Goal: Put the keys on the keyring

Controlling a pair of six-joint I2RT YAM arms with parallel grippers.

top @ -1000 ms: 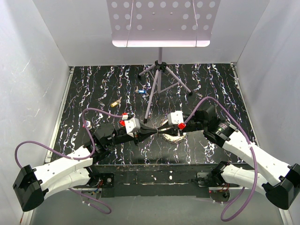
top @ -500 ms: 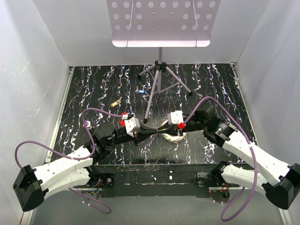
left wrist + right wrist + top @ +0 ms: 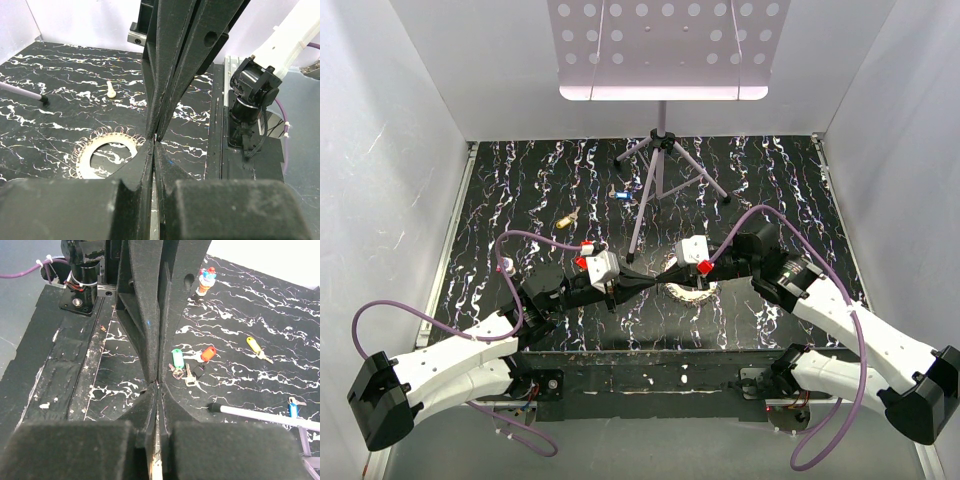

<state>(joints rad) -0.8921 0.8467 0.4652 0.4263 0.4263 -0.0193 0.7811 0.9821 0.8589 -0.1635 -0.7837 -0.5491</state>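
Fingertips first: the left gripper (image 3: 155,145) and the right gripper (image 3: 156,386) are both pinched closed and meet nose to nose well above the table (image 3: 60,65). Low between the right fingers (image 3: 100,450) I see a thin pale sliver (image 3: 156,465); I cannot tell whether it is a key. The keyring (image 3: 92,159) lies flat on the table well below that meeting point. The keys (image 3: 176,360) lie loose, well apart from it. A green and an orange head sit together, with a yellow one and a blue one farther out by the tripod leg (image 3: 265,415).

My worry is the contact itself. With both tips bearing on one spot, a slight misalignment could twist whatever is pinched out of the grip. A low pass could also drag the ring across the surface.

My left wrist view gives me the ring but no keys, and the right wrist view gives me keys but no ring. Only the overhead camera shows both, and there the right gripper partly covers the ring.
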